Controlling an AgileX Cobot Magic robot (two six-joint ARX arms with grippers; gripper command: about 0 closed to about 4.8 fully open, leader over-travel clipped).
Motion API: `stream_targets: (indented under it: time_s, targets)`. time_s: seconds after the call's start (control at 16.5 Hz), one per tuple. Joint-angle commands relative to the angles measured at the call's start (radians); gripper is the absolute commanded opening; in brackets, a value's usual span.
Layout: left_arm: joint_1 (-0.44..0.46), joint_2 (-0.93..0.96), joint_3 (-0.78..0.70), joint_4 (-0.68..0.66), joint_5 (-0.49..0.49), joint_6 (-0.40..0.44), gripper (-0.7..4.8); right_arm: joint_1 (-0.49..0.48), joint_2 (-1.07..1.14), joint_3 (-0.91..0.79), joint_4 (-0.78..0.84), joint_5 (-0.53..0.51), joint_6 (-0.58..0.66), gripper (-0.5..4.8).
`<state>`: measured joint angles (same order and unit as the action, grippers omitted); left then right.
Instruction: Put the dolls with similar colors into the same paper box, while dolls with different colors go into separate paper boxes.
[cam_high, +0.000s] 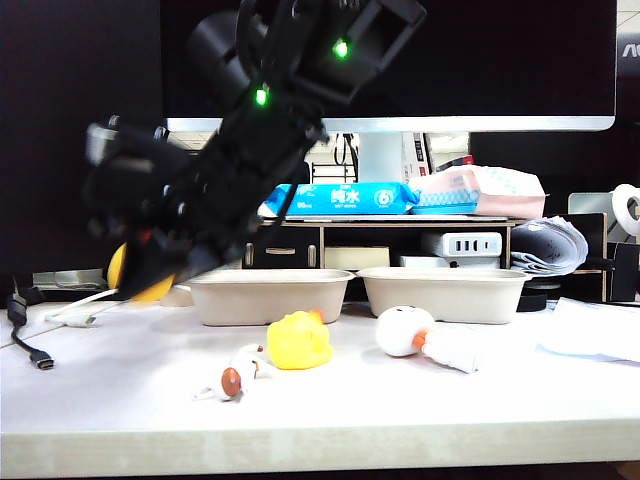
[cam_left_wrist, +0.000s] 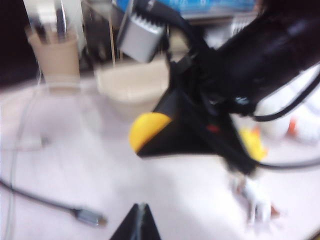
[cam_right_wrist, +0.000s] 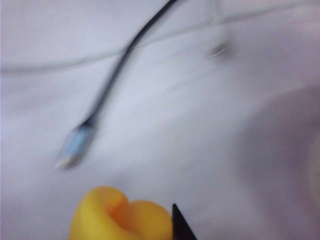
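2 yellow dolls: round yellow doll (cam_high: 135, 275) held above bench (cam_high: 330, 400) at left by right gripper (cam_high: 150, 270), duck doll (cam_high: 298, 341) near left paper box (cam_high: 270, 296). Risk: doll slips during blurred carry, or lands in wrong box.
Left wrist view: left gripper (cam_left_wrist: 140, 223) low, fingers look pinched together, empty.
Right wrist view: fingers (cam_right_wrist: 181, 225) clamped on yellow doll; cable (cam_right_wrist: 100, 110) on bench below.

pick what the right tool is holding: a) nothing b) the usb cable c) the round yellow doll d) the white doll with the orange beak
c: the right tool is shut on the round yellow doll, carried above the table at the far left of the exterior view; the white doll with the orange beak lies on the table.
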<state>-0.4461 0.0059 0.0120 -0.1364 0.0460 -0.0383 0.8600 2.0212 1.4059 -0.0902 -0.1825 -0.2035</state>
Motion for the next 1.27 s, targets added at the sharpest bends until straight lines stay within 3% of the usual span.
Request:
stream_targets:
  time_s: [0.06, 0.36, 0.55, 0.67, 0.79, 1.15, 1.21, 1.27]
  targets:
    - [0.005, -0.002, -0.003, 0.019, 0.002, 0.004, -0.05, -0.044, -0.008, 0.043, 0.009, 0.026, 0.0, 1.48]
    - [0.085, -0.003, -0.003, 0.018, 0.003, 0.004, -0.05, -0.143, -0.006, 0.078, 0.081, 0.062, -0.007, 1.48]
    - [0.252, -0.003, -0.003, 0.018, 0.002, 0.004, -0.05, -0.198, 0.008, 0.079, 0.175, 0.06, -0.007, 1.48]
    - [0.312, -0.003, -0.003, 0.017, -0.003, 0.004, -0.05, -0.205, 0.043, 0.112, 0.186, 0.06, -0.007, 1.48]
    - [0.307, -0.003, -0.003, 0.018, -0.003, 0.004, -0.05, -0.204, 0.09, 0.175, 0.146, 0.049, -0.007, 1.49]
    - [0.158, -0.002, -0.003, 0.017, 0.003, 0.004, -0.05, -0.203, 0.14, 0.244, 0.092, 0.051, -0.006, 1.49]
    - [0.158, -0.002, -0.003, 0.018, 0.002, 0.004, -0.05, -0.203, 0.14, 0.244, 0.069, 0.05, -0.006, 1.64]
    - [0.158, -0.003, -0.003, 0.018, 0.002, 0.004, -0.05, -0.202, 0.14, 0.244, 0.047, 0.05, -0.006, 2.5]
